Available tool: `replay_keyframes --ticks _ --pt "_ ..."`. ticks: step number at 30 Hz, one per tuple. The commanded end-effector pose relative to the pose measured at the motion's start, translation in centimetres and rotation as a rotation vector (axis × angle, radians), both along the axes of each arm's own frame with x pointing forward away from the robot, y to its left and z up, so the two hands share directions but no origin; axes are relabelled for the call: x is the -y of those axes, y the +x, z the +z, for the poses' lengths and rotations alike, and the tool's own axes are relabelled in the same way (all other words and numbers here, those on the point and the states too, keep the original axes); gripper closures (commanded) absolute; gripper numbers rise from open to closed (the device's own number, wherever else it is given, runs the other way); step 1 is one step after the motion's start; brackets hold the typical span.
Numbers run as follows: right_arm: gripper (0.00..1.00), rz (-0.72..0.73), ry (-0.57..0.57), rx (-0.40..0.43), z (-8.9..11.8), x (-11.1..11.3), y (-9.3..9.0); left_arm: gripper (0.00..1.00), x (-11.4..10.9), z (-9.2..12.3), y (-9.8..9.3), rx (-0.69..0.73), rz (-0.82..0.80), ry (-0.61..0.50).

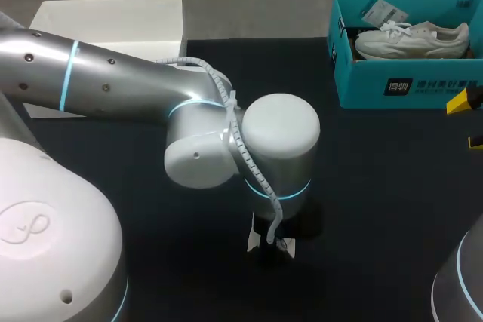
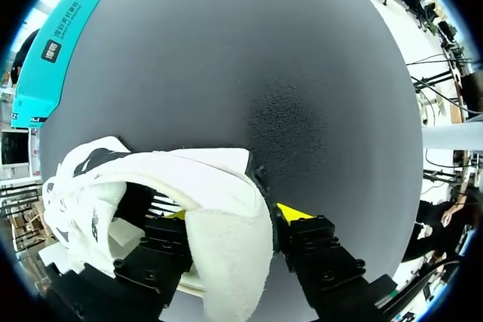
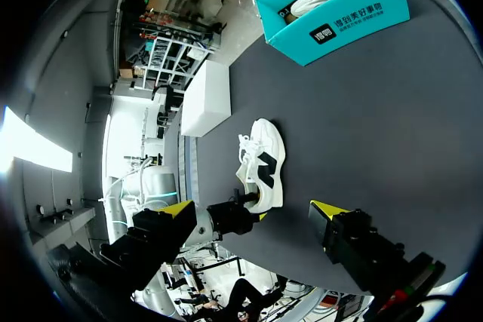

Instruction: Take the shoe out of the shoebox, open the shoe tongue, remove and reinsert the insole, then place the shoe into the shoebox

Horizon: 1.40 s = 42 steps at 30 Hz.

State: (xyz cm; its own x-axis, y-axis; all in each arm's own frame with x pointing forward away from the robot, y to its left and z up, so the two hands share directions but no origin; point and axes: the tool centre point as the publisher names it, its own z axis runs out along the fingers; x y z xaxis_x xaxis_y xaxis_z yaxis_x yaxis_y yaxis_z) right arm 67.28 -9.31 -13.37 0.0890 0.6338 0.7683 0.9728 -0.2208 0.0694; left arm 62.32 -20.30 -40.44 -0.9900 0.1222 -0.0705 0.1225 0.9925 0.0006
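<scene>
A white shoe with black side marks (image 3: 260, 167) lies on the dark table, toe toward the teal shoebox (image 3: 332, 5). My left gripper (image 2: 230, 220) is shut on the shoe's padded heel (image 2: 226, 246), one finger inside the opening and one outside. In the head view my left arm (image 1: 241, 141) hides this shoe. A second white shoe (image 1: 411, 39) lies inside the shoebox (image 1: 407, 84) at the far right. My right gripper (image 3: 253, 213) stands open above the table, short of the shoe's heel, with nothing between its fingers; its yellow tips (image 1: 460, 102) show at the right edge.
A white box (image 1: 113, 28) stands at the far left of the table. The shoebox (image 2: 53, 50) lies well ahead of the held shoe, with bare dark table (image 2: 287, 73) between them.
</scene>
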Motion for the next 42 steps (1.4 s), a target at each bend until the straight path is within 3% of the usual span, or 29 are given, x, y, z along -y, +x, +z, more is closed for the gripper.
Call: replay_keyframes --ticks 1,8,20,34,42 --pt "0.00 -0.002 -0.001 0.000 0.0 -0.1 -0.1 1.00 0.1 -0.6 -0.2 -0.005 -0.004 0.005" --pt "0.00 -0.002 -0.001 0.000 0.0 -0.1 -0.1 1.00 0.1 0.7 -0.9 -0.033 0.003 0.022" --pt "0.00 -0.002 -0.001 0.000 0.0 -0.1 -0.1 1.00 -0.9 7.6 -0.4 -0.080 0.048 0.057" --pt "0.00 -0.002 -0.001 0.000 0.0 -0.1 -0.1 1.00 -0.9 12.9 2.9 -0.025 0.027 0.110" --pt "0.00 -0.002 -0.001 0.000 0.0 -0.1 -0.1 1.00 0.5 17.1 2.9 -0.069 0.025 0.112"
